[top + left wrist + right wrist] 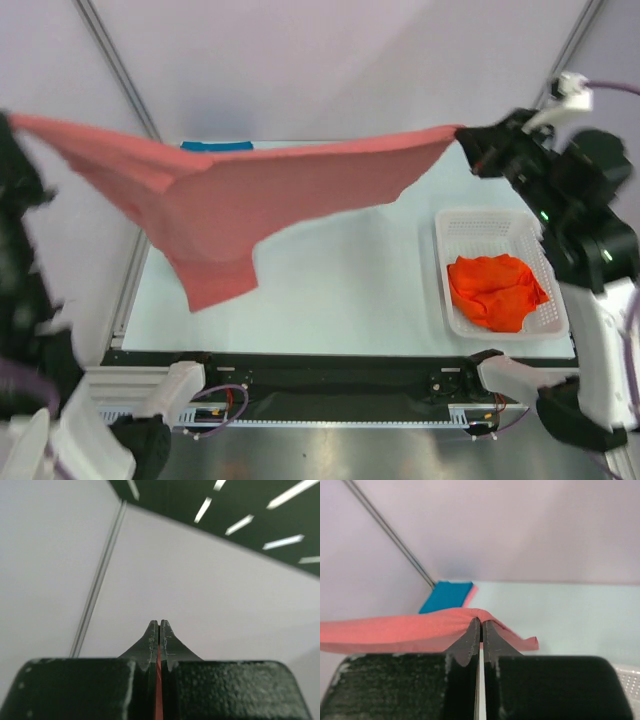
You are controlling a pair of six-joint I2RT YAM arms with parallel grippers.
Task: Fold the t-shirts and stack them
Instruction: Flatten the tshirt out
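**One shirt aloft, most folding still to do**

Above the table (330, 290) the salmon-red t-shirt (230, 200) hangs stretched in the air between both arms. The left jaws are pressed together on a sliver of its cloth, and the right jaws pinch the opposite end. An orange-red t-shirt (495, 290) lies crumpled in the white basket (455, 222). At the table's far edge a flat teal-blue t-shirt (217, 146) looks already folded — so, by my judgement, at least two shirts are left.

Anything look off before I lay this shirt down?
The salmon-red shirt, held in the air between the left gripper and right gripper, hangs lopsided: a bunched flap droops left of centre. The orange-red shirt lies crumpled in the basket, unfolded. Nothing looks spilled or damaged.
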